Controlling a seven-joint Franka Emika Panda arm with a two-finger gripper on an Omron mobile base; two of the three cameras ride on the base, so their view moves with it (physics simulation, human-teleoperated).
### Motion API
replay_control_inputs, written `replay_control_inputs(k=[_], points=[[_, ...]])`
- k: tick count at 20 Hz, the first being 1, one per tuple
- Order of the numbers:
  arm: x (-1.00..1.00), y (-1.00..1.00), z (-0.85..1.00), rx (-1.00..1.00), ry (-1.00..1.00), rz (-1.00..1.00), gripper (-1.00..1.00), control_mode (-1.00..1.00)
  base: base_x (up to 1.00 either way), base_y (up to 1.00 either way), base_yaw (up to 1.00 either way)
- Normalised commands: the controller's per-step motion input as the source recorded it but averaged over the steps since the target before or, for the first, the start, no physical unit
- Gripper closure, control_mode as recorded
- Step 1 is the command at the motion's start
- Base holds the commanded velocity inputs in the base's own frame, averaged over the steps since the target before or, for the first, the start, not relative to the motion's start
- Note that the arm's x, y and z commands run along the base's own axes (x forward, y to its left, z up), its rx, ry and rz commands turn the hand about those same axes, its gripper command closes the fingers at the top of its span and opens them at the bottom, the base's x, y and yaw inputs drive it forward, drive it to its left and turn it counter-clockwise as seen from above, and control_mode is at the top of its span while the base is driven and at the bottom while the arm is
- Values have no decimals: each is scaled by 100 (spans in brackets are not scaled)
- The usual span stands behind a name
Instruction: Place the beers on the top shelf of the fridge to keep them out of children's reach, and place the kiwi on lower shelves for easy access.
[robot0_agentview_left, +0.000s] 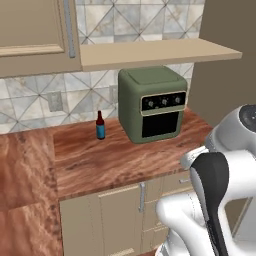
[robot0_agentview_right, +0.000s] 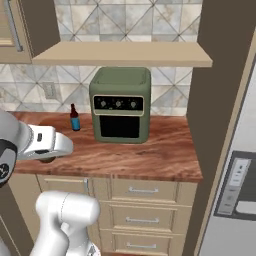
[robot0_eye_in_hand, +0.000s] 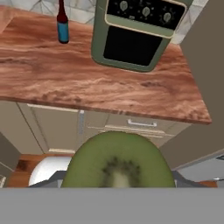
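From the left base view, you have one dark maroon beer (robot0_agentview_left: 100, 125) standing upright on the desk (robot0_agentview_left: 100, 165), just beside the green oven (robot0_agentview_left: 152, 104), with the arm's white links low in front.

The right base view puts the fridge (robot0_agentview_right: 235, 190) off at the right edge, well apart from that bottle.

In the hand view the kiwi (robot0_eye_in_hand: 118, 161) sits right against the camera, the fingers clenched on it. Being round, it could roll out if you swing hard toward the fridge, or knock the desk edge.
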Motion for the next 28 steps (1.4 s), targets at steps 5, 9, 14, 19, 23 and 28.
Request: replay_control_inputs(k=[5, 9, 14, 19, 23, 28], points=[[0, 0, 0, 0, 0, 0, 100, 100, -26, -66, -2], [0, 0, 0, 0, 0, 0, 100, 100, -2, -89, -2], [0, 0, 0, 0, 0, 0, 100, 100, 0, -97, 0], [0, 0, 0, 0, 0, 0, 100, 100, -21, -88, 0], [0, 0, 0, 0, 0, 0, 100, 100, -39, -70, 0], [0, 0, 0, 0, 0, 0, 100, 100, -24, -68, 0]])
